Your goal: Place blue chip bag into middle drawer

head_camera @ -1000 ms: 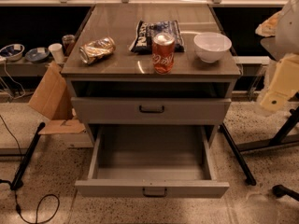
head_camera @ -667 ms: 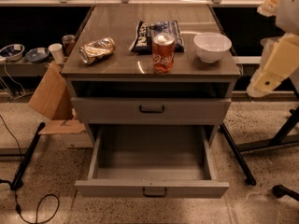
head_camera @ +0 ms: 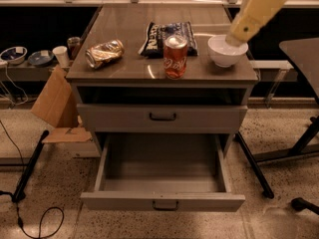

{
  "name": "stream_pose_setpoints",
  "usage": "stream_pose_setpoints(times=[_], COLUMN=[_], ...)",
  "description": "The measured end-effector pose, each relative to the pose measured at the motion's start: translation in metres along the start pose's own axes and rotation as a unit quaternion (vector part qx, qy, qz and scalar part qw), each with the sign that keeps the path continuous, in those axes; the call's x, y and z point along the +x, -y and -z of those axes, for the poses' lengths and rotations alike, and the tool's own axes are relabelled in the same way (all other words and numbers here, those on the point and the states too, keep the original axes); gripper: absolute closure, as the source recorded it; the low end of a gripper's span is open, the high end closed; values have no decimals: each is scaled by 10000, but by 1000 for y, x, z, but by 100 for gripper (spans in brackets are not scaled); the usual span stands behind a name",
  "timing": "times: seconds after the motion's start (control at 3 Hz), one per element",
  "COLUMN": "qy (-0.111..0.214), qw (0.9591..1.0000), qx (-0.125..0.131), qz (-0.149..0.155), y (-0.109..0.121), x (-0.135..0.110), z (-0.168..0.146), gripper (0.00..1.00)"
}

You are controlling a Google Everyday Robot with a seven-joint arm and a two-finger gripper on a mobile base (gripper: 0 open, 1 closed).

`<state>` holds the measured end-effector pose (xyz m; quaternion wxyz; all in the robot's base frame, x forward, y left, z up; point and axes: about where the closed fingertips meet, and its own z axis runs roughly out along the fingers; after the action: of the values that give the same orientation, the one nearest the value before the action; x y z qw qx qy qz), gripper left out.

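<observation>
Arm (head_camera: 259, 6) has swung in from the right edge of the view, where it hung beside the cabinet 1.0 s and 0.7 s ago. It now reaches across the right rear of the surface (head_camera: 124, 19). The tool (head_camera: 233, 37) is still high above the surface; cannot tell whether it is apart or together. Blue chip bag (head_camera: 155, 36) is unmoved, lying flat at the rear of the surface, directly behind the red can (head_camera: 175, 59) and left of the bowl, apart from the tool. Crushed gold can (head_camera: 104, 53) is also unmoved at the left. Middle drawer (head_camera: 199, 201) is pulled out as before, its interior bare. Judgement: approach phase only, bag not yet grasped. The tool must shift left past the bowl, and the can standing in front of the bag risks being knocked.
</observation>
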<state>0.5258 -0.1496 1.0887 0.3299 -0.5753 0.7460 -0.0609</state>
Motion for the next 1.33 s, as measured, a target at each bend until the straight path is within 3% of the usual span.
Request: stream_pose_setpoints(times=[0.33,0.67,1.0,1.33], qy=[222,389,621,621], qw=[9995,9986,9958,9958], qx=[157,361,396,397], qz=[186,16,-536,-536], y=[19,29,39,39], x=[-56,-94,-112,-112], z=[-2,-13,-34,-34], gripper=[0,0,0,0])
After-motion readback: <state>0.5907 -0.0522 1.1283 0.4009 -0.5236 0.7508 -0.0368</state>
